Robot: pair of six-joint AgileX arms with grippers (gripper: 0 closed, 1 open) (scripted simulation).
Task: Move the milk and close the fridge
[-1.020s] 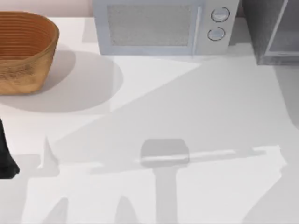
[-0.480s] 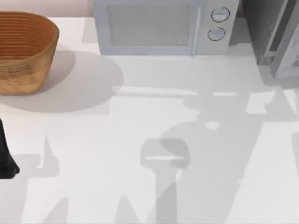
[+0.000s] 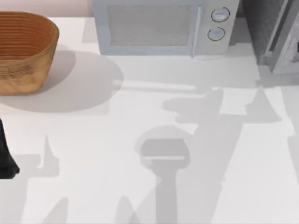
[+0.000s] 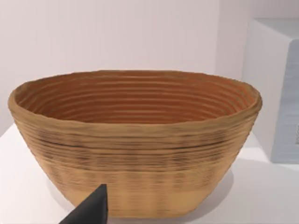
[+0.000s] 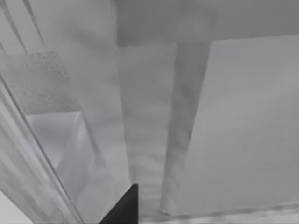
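The right arm worked beside the fridge (image 3: 273, 32), presumably to push its door; jaws' state could not be told.

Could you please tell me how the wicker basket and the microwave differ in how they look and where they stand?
The basket is brown, woven, rounded and open-topped; the microwave is light grey, boxy and closed, with two round knobs. The basket stands at the table's far left, the microwave at its far middle. Both rest upright on the white table, apart from each other.
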